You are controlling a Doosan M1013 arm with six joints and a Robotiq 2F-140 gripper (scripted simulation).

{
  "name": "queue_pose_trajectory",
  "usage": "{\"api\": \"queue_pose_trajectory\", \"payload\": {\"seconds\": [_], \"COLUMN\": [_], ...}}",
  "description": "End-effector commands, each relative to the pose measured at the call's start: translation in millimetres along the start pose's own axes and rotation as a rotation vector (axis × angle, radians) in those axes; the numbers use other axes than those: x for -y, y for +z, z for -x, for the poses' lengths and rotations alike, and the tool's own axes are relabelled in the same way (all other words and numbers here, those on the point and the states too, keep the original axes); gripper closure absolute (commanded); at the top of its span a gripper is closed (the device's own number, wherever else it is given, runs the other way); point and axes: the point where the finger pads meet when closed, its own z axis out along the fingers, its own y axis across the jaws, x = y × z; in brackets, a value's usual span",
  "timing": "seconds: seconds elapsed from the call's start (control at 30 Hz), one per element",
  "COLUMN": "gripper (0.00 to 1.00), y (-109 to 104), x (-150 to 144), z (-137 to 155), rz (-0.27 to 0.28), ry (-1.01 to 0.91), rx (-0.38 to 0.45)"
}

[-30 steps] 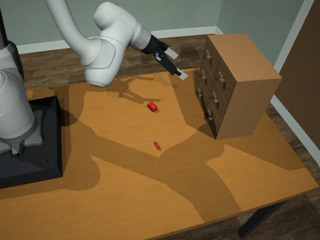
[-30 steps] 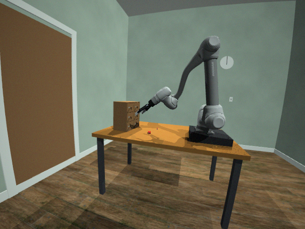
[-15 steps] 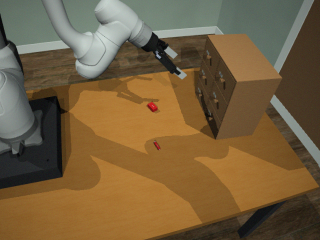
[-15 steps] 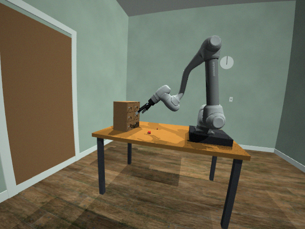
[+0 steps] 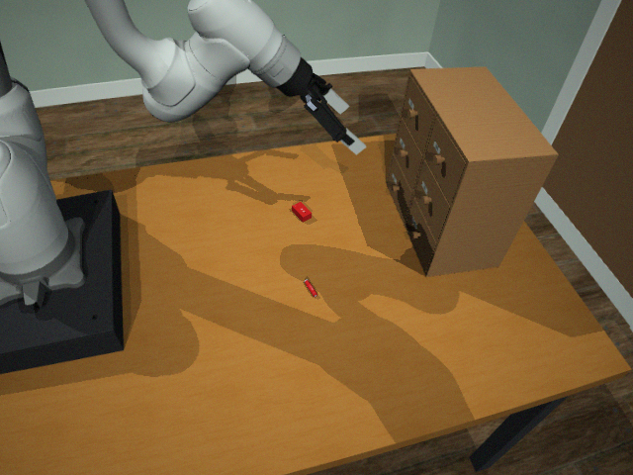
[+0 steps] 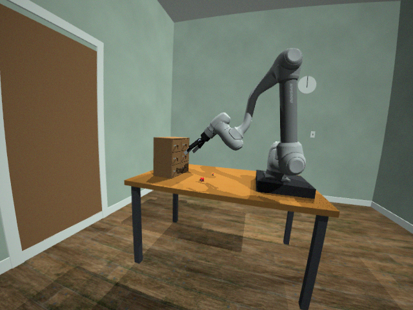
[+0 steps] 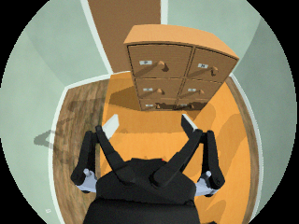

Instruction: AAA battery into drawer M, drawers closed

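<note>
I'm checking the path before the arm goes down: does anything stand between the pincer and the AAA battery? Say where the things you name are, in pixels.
Nothing visible does. The open pincer (image 5: 352, 123) (image 6: 190, 150) (image 7: 149, 119) hangs above the table; the battery (image 5: 310, 287) (image 6: 212, 174) lies apart from the red block (image 5: 302, 211) (image 6: 202, 179), though a straight descent may pass over that block.
</note>
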Motion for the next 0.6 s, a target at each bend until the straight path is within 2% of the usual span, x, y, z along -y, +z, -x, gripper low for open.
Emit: {"api": "queue_pose_trajectory", "payload": {"seconds": [0.0,0.2,0.27,0.57], "gripper": [0.00,0.00,0.00,0.00], "y": [-5,-17,-17,-36], "x": [0,0,0,0], "z": [-1,-1,-1,0], "rz": [0.005,0.004,0.004,0.012], "ry": [-0.007,-0.006,-0.006,-0.005], "rx": [0.164,0.299,0.299,0.482]}}
